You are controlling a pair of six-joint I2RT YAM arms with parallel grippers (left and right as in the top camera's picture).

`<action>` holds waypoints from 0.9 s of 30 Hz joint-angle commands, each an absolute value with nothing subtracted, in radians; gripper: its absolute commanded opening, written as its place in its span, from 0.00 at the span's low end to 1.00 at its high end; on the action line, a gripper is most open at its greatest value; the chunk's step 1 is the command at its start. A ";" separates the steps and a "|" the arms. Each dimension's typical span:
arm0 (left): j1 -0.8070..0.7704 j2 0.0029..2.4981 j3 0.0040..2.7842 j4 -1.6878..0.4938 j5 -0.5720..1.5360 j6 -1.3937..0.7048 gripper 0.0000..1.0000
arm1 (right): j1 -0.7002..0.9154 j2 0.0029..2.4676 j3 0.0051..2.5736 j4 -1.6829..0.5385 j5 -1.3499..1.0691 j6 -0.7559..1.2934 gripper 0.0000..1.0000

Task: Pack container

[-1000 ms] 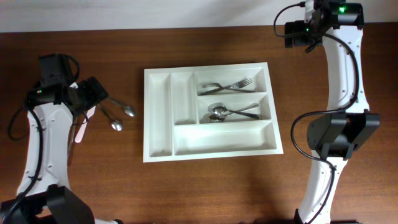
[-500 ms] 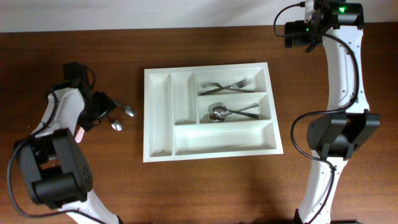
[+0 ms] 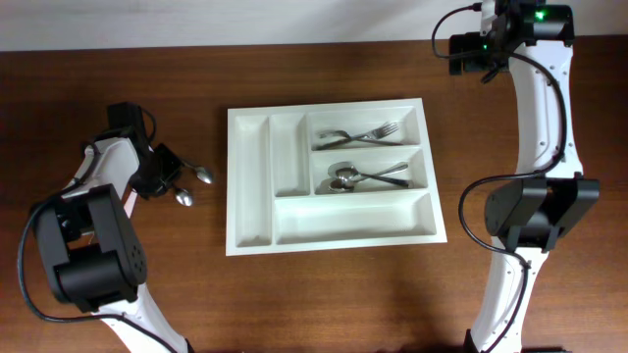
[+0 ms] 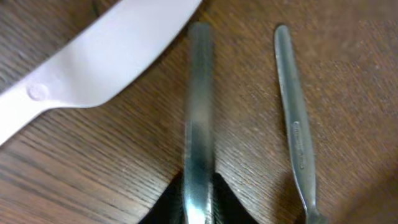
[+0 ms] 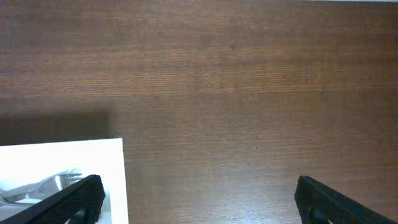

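The container [image 3: 251, 186], a white tray with five compartments, lies mid-table. Its upper right compartment holds forks [image 3: 359, 135] and the one below holds spoons [image 3: 365, 176]. Left of it, two metal spoons [image 3: 203, 176] lie on the wood. My left gripper [image 3: 163, 168] is down at their handles. In the left wrist view the left gripper [image 4: 199, 190] is shut on one spoon handle [image 4: 200, 118]. The second spoon's handle [image 4: 295, 118] lies free beside it. My right gripper [image 5: 199, 202] is open over bare wood at the container's far right corner [image 5: 68, 162].
A white plastic knife [image 4: 106, 59] lies on the table just beside the held handle, also showing as the knife [image 3: 129, 202] under the left arm. The right arm [image 3: 535, 98] rises along the table's right side.
The left arm has swung round and come down onto the spoon handles. Its jaws have gone from wide open to shut on one handle. The right arm has not moved.
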State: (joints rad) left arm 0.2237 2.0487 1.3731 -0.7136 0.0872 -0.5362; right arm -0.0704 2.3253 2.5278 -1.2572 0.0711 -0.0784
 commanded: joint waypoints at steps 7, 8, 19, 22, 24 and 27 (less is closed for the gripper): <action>0.223 2.077 1.375 -0.714 0.110 -0.534 0.02 | -0.073 2.312 2.538 -1.257 0.084 -0.066 0.99; 0.223 2.077 1.377 -0.714 0.110 -0.534 0.02 | -0.073 2.312 2.538 -1.257 0.084 -0.066 0.99; 0.222 1.985 1.521 -0.820 0.121 -0.522 0.02 | -0.073 2.312 2.538 -1.257 0.084 -0.066 0.99; 0.206 1.923 1.576 -0.826 0.178 -0.478 0.02 | -0.073 2.312 2.538 -1.257 0.084 -0.066 0.99; 0.179 1.882 1.603 -0.826 0.230 -0.453 0.02 | -0.073 2.312 2.538 -1.257 0.084 -0.066 0.99; 0.115 1.831 1.622 -0.822 0.279 -0.415 0.02 | -0.073 2.312 2.538 -1.257 0.084 -0.066 0.99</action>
State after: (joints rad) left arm 0.1802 1.9182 1.5848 -0.8246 0.1844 -0.4828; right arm -0.0704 2.3253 2.5278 -1.2568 0.0711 -0.0780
